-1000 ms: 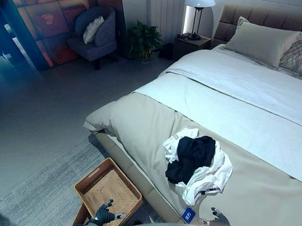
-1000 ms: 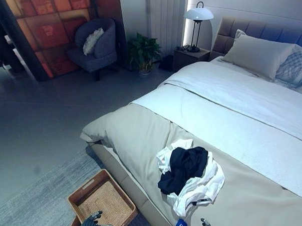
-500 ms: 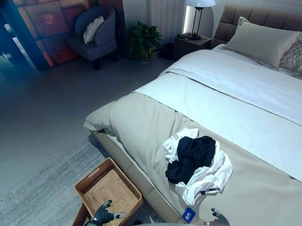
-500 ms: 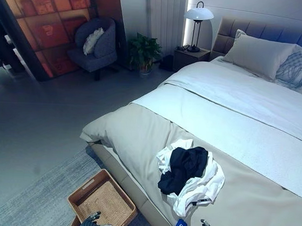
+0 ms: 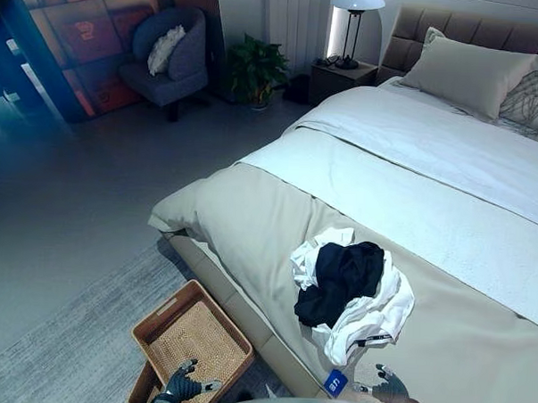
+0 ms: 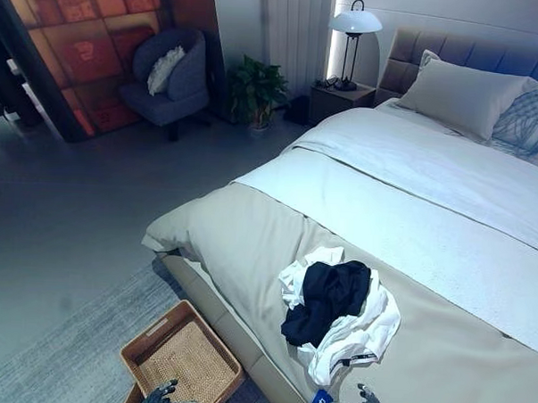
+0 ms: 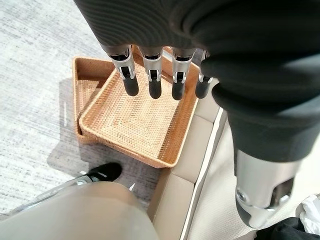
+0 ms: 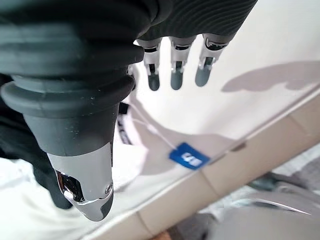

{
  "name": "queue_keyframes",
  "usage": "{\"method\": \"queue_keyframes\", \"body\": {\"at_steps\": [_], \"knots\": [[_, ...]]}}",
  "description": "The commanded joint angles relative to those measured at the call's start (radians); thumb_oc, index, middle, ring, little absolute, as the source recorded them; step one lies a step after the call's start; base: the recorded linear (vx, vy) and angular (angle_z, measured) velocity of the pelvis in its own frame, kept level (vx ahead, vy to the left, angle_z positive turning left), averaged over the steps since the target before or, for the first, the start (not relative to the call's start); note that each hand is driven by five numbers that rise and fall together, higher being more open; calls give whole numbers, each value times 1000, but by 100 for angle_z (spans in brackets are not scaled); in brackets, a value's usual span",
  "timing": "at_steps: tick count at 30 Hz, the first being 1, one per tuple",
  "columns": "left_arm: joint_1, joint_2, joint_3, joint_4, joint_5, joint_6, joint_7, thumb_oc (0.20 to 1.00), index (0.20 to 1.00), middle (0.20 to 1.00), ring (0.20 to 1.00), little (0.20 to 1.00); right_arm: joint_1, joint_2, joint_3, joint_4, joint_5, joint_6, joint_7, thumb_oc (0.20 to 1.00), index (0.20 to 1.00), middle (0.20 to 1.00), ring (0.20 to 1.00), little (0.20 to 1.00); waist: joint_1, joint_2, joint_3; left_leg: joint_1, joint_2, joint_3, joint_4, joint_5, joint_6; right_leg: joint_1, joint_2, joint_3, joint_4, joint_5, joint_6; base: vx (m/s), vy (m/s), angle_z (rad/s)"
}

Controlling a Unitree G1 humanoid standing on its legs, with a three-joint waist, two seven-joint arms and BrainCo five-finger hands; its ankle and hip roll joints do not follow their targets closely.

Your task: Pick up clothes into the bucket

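A heap of white and black clothes (image 5: 350, 294) lies on the beige bed cover (image 5: 250, 219) near the bed's foot edge. A blue tag (image 5: 335, 381) hangs from the white cloth at that edge. On the rug beside the bed stands a brown wicker basket (image 5: 162, 309), with nothing in it. My left hand (image 5: 182, 383) hovers over the basket (image 7: 125, 148), its fingers (image 7: 150, 75) straight and holding nothing. My right hand (image 5: 388, 385) hangs above the bed edge just short of the heap, fingers (image 8: 172, 70) straight, with the tag (image 8: 189, 156) below them.
A second wicker basket (image 7: 82, 95) sticks out from under the first. A grey rug (image 5: 75, 345) covers the floor by the bed. Far off stand an armchair (image 5: 168, 63), a potted plant (image 5: 257, 72) and a nightstand with a lamp (image 5: 353, 9). Pillows (image 5: 467, 72) lie at the headboard.
The whole picture has not shifted, so the camera stayed still. The clothes, the basket and my left hand keep their places, but my right hand has moved slightly toward the clothes.
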Motion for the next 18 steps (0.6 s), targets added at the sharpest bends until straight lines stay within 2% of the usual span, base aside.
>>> {"method": "queue_keyframes", "body": {"at_steps": [1,4,7,10,11,16,17,18], "knots": [[-78,-55,4,34,-37,-4,18,1000,1000,1000,1000,1000,-123,-4,-44,-37,93,-18,-58,1000,1000,1000,1000,1000,20,-51,50,5,3,-44,74,-122,-7,-68,-102,-22,26,75,76,-20,-13,11],[-86,-41,-3,-6,-57,-1,36,1000,1000,1000,1000,1000,-182,-39,-26,-208,94,-16,-75,1000,1000,1000,1000,1000,28,-54,82,-32,-4,-55,102,-122,-5,-101,-106,-18,52,74,73,-73,-8,9],[-75,-39,-12,-79,-51,-12,70,1000,1000,1000,1000,1000,-198,-88,-52,-446,-28,-25,-173,1000,1000,1000,1000,1000,31,-49,117,-74,-11,-65,129,-122,0,-139,-112,-16,81,70,72,-75,10,9],[-92,-38,-28,-103,-60,-18,96,1000,1000,1000,1000,1000,-262,-127,-81,-476,-63,-22,-243,1000,1000,1000,1000,1000,42,-43,152,-111,-20,-82,145,-116,2,-172,-119,-27,108,64,69,-72,13,13],[-102,-36,-41,-115,-73,-21,109,1000,1000,1000,1000,1000,-315,-143,-90,-480,-69,-20,-278,1000,1000,1000,1000,1000,52,-35,181,-134,-24,-95,152,-109,4,-199,-127,-37,136,59,67,-79,22,13],[-119,-34,-57,-137,-85,-23,129,1000,1000,1000,1000,1000,-389,-180,-86,-488,-134,-3,-332,1000,1000,1000,1000,1000,62,-20,225,-171,-32,-116,165,-101,10,-255,-146,-47,203,44,62,-62,30,21],[-136,-34,-73,-139,-91,-25,150,1000,1000,1000,1000,1000,-451,-205,-79,-472,-186,16,-389,1000,1000,1000,1000,1000,71,-1,258,-189,-39,-130,166,-93,16,-290,-161,-55,249,36,61,-41,48,19],[-138,-34,-72,-139,-91,-25,151,1000,1000,1000,1000,1000,-454,-205,-79,-471,-186,16,-390,1000,1000,1000,1000,1000,70,-1,259,-190,-39,-131,166,-92,16,-294,-162,-55,253,34,61,-53,68,17]]}}
